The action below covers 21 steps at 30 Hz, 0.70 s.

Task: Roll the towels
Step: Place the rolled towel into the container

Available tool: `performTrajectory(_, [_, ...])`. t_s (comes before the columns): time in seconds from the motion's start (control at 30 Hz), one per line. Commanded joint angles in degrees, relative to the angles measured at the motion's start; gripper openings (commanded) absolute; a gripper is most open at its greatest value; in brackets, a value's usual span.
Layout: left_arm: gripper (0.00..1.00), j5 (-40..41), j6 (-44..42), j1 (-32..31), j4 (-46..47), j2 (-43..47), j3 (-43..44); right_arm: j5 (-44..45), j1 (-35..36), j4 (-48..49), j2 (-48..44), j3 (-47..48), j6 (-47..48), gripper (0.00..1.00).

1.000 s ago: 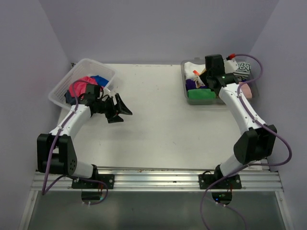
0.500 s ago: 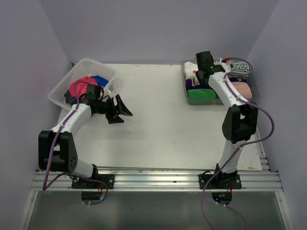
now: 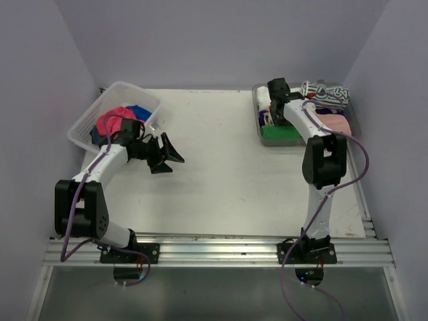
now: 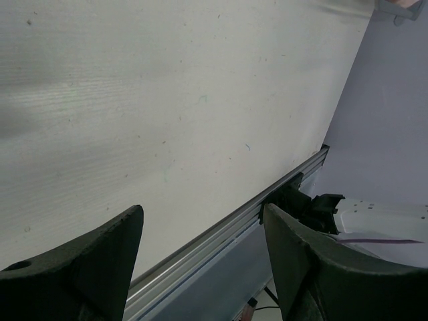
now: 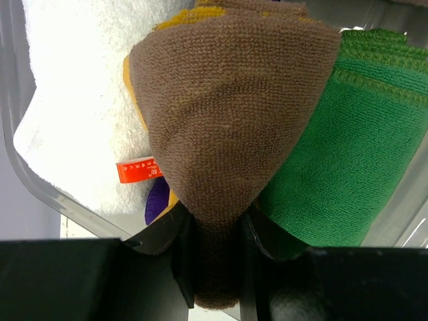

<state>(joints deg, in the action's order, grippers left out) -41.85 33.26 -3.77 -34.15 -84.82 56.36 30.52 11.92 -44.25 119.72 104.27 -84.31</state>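
Note:
My right gripper [image 5: 215,267] is shut on the yellow-and-brown towel [image 5: 231,114], pinching a brown fold over the grey tray [image 3: 258,127] at the back right. Beside it in the right wrist view lie a green towel [image 5: 348,154], a white towel [image 5: 73,100] with an orange tag and a bit of purple towel [image 5: 158,199]. From above I see the green towel [image 3: 281,132], the striped towel [image 3: 328,93] and the pink towel [image 3: 334,123] in the tray. My left gripper [image 3: 171,154] is open and empty over the bare table, right of the basket. Pink [image 3: 112,122] and blue [image 3: 139,111] towels lie in the basket.
The white lattice basket [image 3: 88,120] stands at the back left. The metal rail [image 4: 221,234] runs along the table's near edge. Purple walls close in the back and both sides.
My right arm has come down at the left end of the tray. The striped towel now shows uncovered. The left arm has not moved.

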Motion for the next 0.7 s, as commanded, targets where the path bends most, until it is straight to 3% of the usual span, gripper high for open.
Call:
performTrajectory(0.0, [0.75,-1.75,-1.61,0.52,0.05,-0.52,-0.63,3.75,-0.15,-0.66,1.21,2.42,-4.46,0.0])
performTrajectory(0.1, [0.75,-1.75,-1.61,0.52,0.14,-0.44,-0.72,2.79,-0.15,-1.71,4.28,5.58,-2.88,0.0])
performTrajectory(0.2, [0.75,-1.84,-1.44,0.52,0.4,-0.61,-1.16,1.47,-0.15,-1.02,5.35,5.86,-2.0,0.15])
performTrajectory(0.33, [0.75,-2.1,-1.35,0.52,0.58,-1.05,-1.25,-0.81,-0.15,4.25,3.51,2.52,-0.24,0.43])
performTrajectory(0.43, [0.75,-2.19,-1.35,0.52,0.75,-1.4,-1.16,-1.87,-0.15,4.87,2.28,1.47,0.2,0.55])
performTrajectory(0.6, [0.75,-2.36,-1.18,0.61,0.84,-1.58,-1.07,-3.36,-0.15,6.37,-1.68,-1.96,-0.41,0.64])
performTrajectory(0.67, [0.75,-2.45,-1.0,0.61,1.19,-1.49,-1.07,-3.45,-0.15,6.63,-3.6,-2.58,0.2,0.74])
